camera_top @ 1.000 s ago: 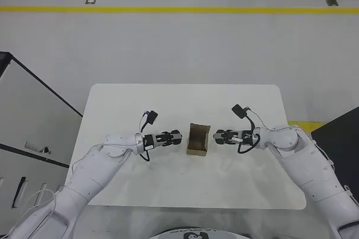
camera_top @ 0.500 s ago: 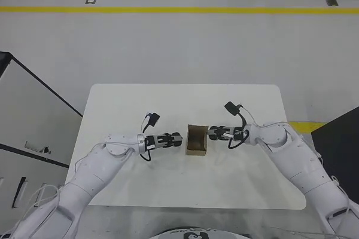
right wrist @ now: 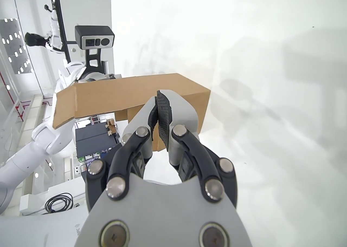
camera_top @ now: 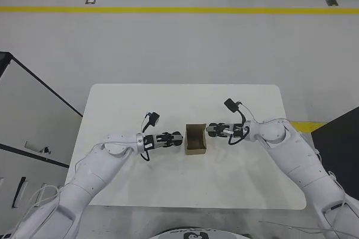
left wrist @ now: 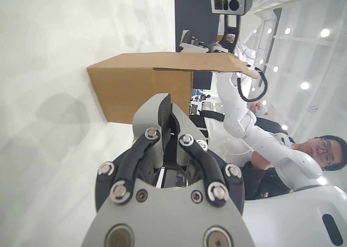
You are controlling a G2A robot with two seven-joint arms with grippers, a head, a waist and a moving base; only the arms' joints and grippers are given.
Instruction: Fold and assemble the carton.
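A brown carton (camera_top: 195, 139) stands near the middle of your white worktop (camera_top: 167, 104). Its top is open, so from the top view you look down into its empty inside. Your two arms come in from opposite sides, and the carton sits between them.

Your left end effector (camera_top: 178, 138) sits low over the worktop just beside the carton's left wall. In the left wrist view this end effector (left wrist: 169, 107) has its two fingers pressed together with nothing between them, pointing at the plain cardboard side (left wrist: 141, 91).

Your right end effector (camera_top: 209, 129) is at the carton's right wall, toward the far corner. You cannot tell from these views whether it touches the cardboard. In the right wrist view this end effector (right wrist: 161, 101) also has its black pads closed on each other and holds nothing. The carton (right wrist: 122, 93) lies just beyond the tips, and one top flap (right wrist: 63, 107) sticks out past the box's body.
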